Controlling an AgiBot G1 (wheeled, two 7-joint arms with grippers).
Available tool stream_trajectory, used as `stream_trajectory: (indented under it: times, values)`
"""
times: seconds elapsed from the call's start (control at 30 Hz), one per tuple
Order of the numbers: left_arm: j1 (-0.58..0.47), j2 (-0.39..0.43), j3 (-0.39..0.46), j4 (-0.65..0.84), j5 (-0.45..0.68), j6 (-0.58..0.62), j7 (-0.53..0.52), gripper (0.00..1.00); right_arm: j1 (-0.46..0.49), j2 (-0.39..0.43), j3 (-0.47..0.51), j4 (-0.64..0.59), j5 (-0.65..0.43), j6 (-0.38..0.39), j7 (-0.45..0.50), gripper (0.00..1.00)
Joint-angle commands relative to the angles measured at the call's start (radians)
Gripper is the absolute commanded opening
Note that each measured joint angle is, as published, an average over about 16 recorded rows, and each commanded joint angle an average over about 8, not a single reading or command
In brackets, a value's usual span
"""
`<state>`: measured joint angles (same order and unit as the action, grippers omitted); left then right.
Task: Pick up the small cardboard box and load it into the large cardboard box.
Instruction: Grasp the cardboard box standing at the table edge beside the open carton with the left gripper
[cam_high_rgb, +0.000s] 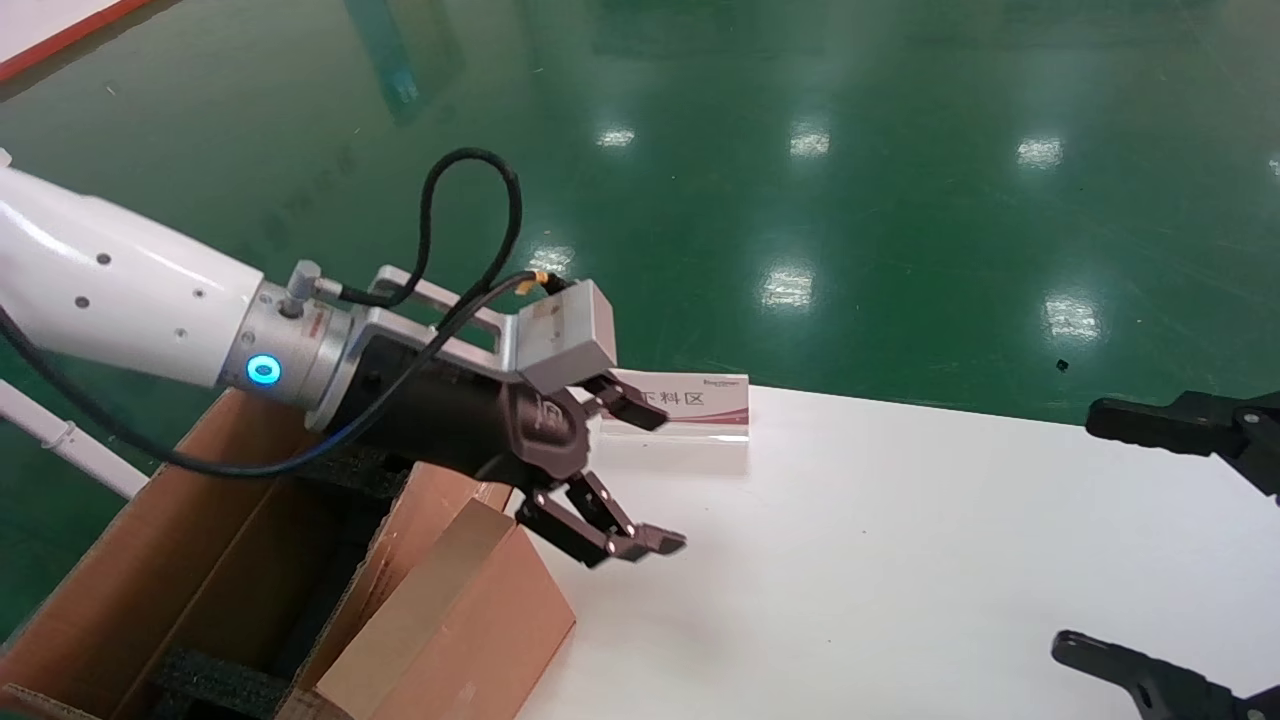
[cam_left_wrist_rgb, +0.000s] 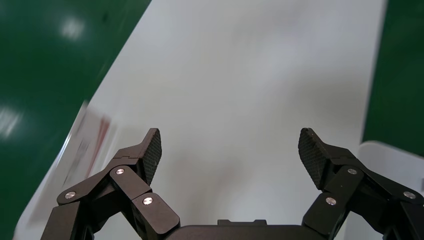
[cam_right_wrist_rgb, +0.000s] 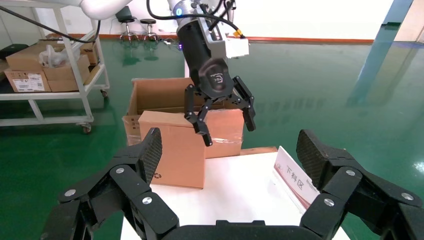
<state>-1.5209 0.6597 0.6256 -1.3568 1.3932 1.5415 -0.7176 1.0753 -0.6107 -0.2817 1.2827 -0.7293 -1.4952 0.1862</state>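
The large cardboard box (cam_high_rgb: 150, 560) stands at the table's left end, its top open and black foam (cam_high_rgb: 215, 682) inside. One brown flap (cam_high_rgb: 450, 620) leans out against the table edge. In the right wrist view a flap (cam_right_wrist_rgb: 172, 150) carries clear tape. My left gripper (cam_high_rgb: 665, 480) hovers open and empty just right of the carton, over bare white table (cam_left_wrist_rgb: 240, 75). It also shows in the right wrist view, the left gripper (cam_right_wrist_rgb: 229, 132) in front of the flaps. My right gripper (cam_high_rgb: 1085, 530) stands open at the table's right end. The small cardboard box is to the right of the large one.
A white and red sign (cam_high_rgb: 700, 400) stands at the table's far edge, close behind the left gripper's upper finger. The white table (cam_high_rgb: 900, 550) stretches between the two grippers. Green floor surrounds it. A white cart (cam_right_wrist_rgb: 50, 75) with boxes stands beyond the carton.
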Motion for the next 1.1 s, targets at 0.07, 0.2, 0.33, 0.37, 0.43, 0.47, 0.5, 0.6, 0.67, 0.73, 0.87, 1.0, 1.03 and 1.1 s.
stream_trajectory:
  times: [0.07, 0.2, 0.33, 0.37, 0.43, 0.47, 0.5, 0.6, 0.67, 0.73, 0.87, 1.0, 1.03, 1.1]
  values:
    - [-0.055, 0.009, 0.048, 0.001, 0.067, 0.018, -0.087, 1.00, 0.000, 0.000, 0.000, 0.000, 0.000, 0.000, 0.000, 1.00]
    - [-0.125, 0.021, 0.139, 0.001, 0.139, 0.029, -0.206, 1.00, 0.000, 0.000, -0.001, 0.000, 0.000, 0.000, 0.000, 1.00]
    - [-0.193, 0.031, 0.234, 0.000, 0.184, 0.034, -0.304, 1.00, 0.000, 0.000, -0.001, 0.000, 0.001, 0.000, 0.000, 1.00]
    - [-0.210, 0.034, 0.258, -0.001, 0.191, 0.035, -0.323, 1.00, 0.000, 0.000, -0.001, 0.000, 0.001, 0.000, 0.000, 1.00]
    - [-0.243, 0.039, 0.306, -0.002, 0.199, 0.036, -0.355, 1.00, 0.000, 0.000, -0.001, 0.000, 0.001, 0.000, -0.001, 1.00]
    - [-0.260, 0.041, 0.330, -0.002, 0.201, 0.037, -0.367, 1.00, 0.000, 0.000, -0.001, 0.000, 0.001, 0.000, -0.001, 1.00]
    - [-0.276, 0.044, 0.355, -0.002, 0.200, 0.038, -0.378, 1.00, 0.000, 0.000, -0.001, 0.000, 0.001, 0.001, -0.001, 1.00]
    - [-0.325, 0.047, 0.428, -0.003, 0.183, 0.040, -0.403, 1.00, 0.000, 0.001, -0.001, 0.000, 0.001, 0.001, -0.001, 1.00]
    - [-0.356, 0.047, 0.476, -0.003, 0.159, 0.041, -0.417, 1.00, 0.000, 0.001, -0.002, 0.000, 0.001, 0.001, -0.001, 1.00]
    - [-0.384, 0.042, 0.524, -0.002, 0.124, 0.042, -0.426, 1.00, 0.000, 0.001, -0.002, 0.000, 0.001, 0.001, -0.001, 1.00]
    - [-0.434, 0.025, 0.614, -0.001, 0.048, 0.042, -0.435, 1.00, 0.000, 0.001, -0.002, 0.000, 0.001, 0.001, -0.001, 1.00]
    - [-0.488, 0.013, 0.702, -0.001, 0.008, 0.039, -0.439, 1.00, 0.000, 0.001, -0.002, 0.000, 0.002, 0.001, -0.001, 1.00]
    - [-0.502, 0.014, 0.723, -0.001, 0.005, 0.038, -0.440, 1.00, 0.001, 0.001, -0.002, 0.000, 0.002, 0.001, -0.001, 1.00]
    - [-0.529, 0.018, 0.765, -0.001, 0.004, 0.036, -0.445, 1.00, 0.001, 0.001, -0.002, 0.000, 0.002, 0.001, -0.001, 1.00]
